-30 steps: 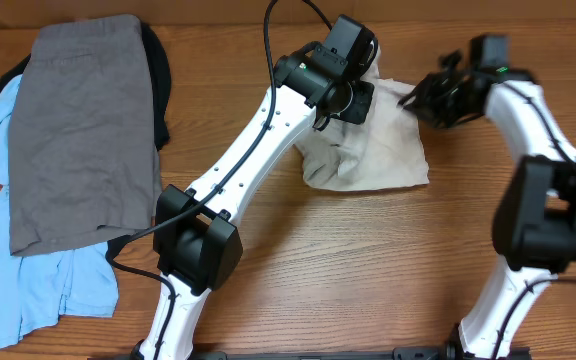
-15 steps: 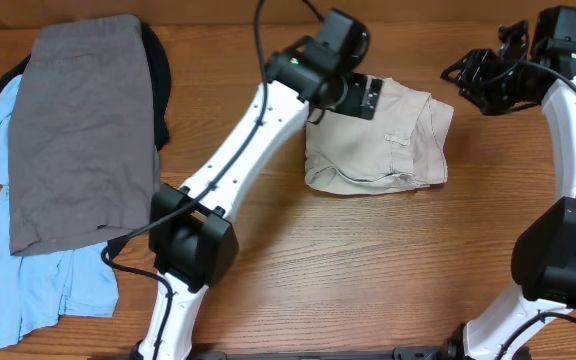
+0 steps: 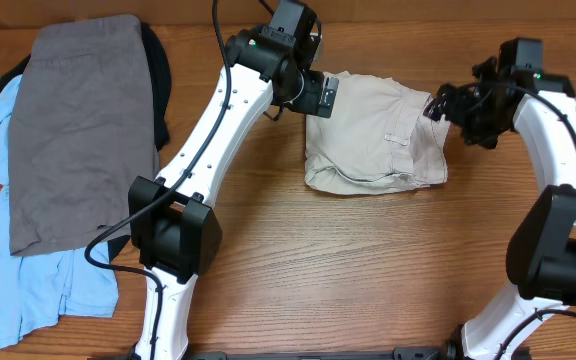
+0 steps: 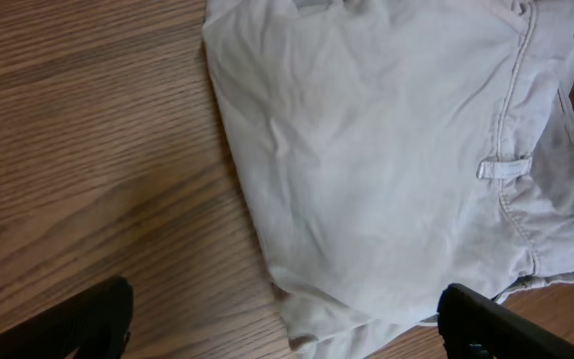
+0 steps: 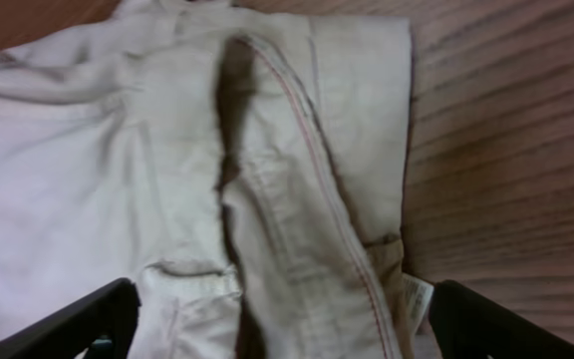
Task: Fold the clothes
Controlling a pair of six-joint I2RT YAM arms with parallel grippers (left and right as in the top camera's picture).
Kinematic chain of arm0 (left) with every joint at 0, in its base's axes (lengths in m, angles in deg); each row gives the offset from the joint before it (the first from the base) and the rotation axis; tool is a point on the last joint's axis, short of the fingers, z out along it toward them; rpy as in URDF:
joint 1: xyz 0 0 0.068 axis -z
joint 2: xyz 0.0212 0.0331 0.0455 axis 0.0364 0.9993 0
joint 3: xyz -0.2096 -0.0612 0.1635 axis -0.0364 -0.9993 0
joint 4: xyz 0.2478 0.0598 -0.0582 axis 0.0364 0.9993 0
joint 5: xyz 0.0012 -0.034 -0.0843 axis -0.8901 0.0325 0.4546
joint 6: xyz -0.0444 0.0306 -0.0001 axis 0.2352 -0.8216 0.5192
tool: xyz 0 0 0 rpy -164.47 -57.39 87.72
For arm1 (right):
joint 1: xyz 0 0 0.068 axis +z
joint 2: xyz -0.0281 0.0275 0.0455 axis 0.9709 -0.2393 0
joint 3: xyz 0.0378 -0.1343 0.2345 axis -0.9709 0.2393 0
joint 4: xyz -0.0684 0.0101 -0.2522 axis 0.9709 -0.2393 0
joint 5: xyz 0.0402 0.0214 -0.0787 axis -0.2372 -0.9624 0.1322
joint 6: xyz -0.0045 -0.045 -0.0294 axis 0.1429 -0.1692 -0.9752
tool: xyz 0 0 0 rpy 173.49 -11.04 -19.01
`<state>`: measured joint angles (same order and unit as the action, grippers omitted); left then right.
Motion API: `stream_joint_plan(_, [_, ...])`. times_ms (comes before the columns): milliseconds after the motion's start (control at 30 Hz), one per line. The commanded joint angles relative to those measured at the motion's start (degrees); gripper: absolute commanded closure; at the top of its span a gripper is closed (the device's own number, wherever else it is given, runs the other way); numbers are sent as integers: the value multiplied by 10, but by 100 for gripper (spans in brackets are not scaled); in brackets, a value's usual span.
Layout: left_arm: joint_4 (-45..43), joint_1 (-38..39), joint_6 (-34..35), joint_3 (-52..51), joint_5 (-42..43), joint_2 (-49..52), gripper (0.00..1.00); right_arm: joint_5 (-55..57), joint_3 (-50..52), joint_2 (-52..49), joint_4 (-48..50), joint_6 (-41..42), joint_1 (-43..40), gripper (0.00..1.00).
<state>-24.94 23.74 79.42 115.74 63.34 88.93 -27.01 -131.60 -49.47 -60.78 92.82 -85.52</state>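
1. The light beige khaki shorts (image 3: 373, 135) lie folded in a flat bundle on the brown wooden table (image 3: 368, 270). They sit a bit above the middle of the overhead view.
2. The left gripper (image 3: 320, 96) is at the upper left edge of the bundle in the overhead view.
3. In the left wrist view, its two black fingers (image 4: 93, 321) sit in the bottom corners, far apart. The jaws are wide and hold nothing. The shorts fill the upper right of this frame, with a small belt loop (image 4: 504, 167) on the right side.
4. The right gripper (image 3: 453, 105) is at the upper right corner of the bundle in the overhead view.
5. In the right wrist view, its fingers are in the bottom corners too (wide apart, nothing pinched). The shorts fill most of the frame. A seam (image 5: 302, 150) with reddish thread runs down the middle, and a little white tag (image 5: 417, 297) pokes out at the lower right.
6. At the far left of the overhead view, flat grey shorts (image 3: 83, 125) lie on top of a light blue shirt (image 3: 28, 270). A black garment (image 3: 158, 90) peeks out along their upper right side.
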Motion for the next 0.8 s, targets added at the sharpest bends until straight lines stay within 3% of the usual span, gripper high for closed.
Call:
stream_joint_plan(0, [6, -10, -23, 15, 9, -12, 0, 10, 28, -26, 20, -16, -1, 0])
stream_joint_plan(167, [19, -21, -27, 15, 9, -12, 0, -6, 35, -77, 46, -26, -1, 0])
stream_joint_plan(400, [26, -22, -29, 15, 0, -12, 0, -160, 35, -113, 71, -56, 3, 0])
stream_joint_plan(600, [25, -22, -29, 15, 0, -12, 0, -197, 35, -119, 79, -61, 28, 0])
stream_joint_plan(700, [25, -22, -29, 15, 0, -12, 0, -210, 35, -120, 81, -62, 41, 24])
stream_joint_plan(733, [25, -22, -29, 15, 0, -12, 0, -214, 35, -122, 81, -61, 48, 39])
stream_joint_plan(767, [25, -22, -29, 15, 0, -12, 0, -214, 35, -122, 81, -62, 50, 48])
